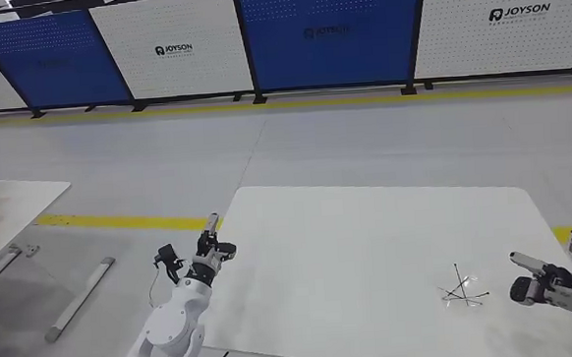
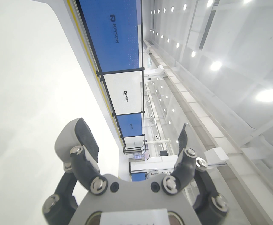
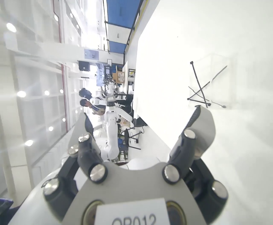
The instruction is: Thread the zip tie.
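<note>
Several thin black zip ties [image 1: 462, 291] lie crossed in a small heap on the white table [image 1: 370, 262], near its front right part; the right wrist view shows the zip ties [image 3: 199, 89] a short way beyond the fingertips. My right gripper [image 3: 140, 119] stands open and empty beside the heap, at the table's right edge, where the top view shows the right gripper [image 1: 528, 272]. My left gripper [image 2: 136, 136] is open and empty at the table's left edge, far from the ties; the top view has the left gripper [image 1: 209, 232] there.
The white table has rounded corners and bare room across its middle. A second table [image 1: 12, 210] stands to the left, across a gap of floor. Blue and white partition panels [image 1: 326, 33] line the back of the room.
</note>
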`<state>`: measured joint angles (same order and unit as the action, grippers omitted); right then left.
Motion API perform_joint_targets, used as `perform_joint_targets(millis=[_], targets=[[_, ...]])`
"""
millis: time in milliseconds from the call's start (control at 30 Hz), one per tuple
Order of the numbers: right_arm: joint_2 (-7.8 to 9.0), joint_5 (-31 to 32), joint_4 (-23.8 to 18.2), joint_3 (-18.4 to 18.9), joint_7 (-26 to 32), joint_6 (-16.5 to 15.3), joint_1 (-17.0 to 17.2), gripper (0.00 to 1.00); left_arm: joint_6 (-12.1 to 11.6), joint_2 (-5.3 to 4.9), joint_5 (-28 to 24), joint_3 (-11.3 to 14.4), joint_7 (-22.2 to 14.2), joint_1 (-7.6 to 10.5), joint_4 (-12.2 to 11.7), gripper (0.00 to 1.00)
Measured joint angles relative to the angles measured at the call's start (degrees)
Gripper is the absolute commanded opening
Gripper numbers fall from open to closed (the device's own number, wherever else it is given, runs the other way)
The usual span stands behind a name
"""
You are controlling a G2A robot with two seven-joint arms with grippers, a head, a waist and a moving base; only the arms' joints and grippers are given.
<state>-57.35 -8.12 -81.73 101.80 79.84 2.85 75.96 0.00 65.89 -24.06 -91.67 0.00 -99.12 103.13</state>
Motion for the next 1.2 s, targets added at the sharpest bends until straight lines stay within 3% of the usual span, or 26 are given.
perform_joint_targets(millis=[167,767,933,1200], targets=[[2.00,3.0,1.6,-5.0,-0.2,0.6,-3.6,1.00,0.0,0.00,0.0,0.0,0.0,0.00,0.0,1.00],[2.03,3.1,1.4,-5.2,-0.2,0.6,-3.8,1.00,0.0,0.00,0.0,0.0,0.0,0.00,0.0,1.00],[2.68,5.7,-2.8,-10.2,-0.2,4.0,-5.6,1.00,0.0,0.00,0.0,0.0,0.0,0.00,0.0,1.00],[4.58,9.6,-0.6,-20.7,-0.2,8.4,-12.0,1.00,0.0,0.00,0.0,0.0,0.0,0.00,0.0,1.00]])
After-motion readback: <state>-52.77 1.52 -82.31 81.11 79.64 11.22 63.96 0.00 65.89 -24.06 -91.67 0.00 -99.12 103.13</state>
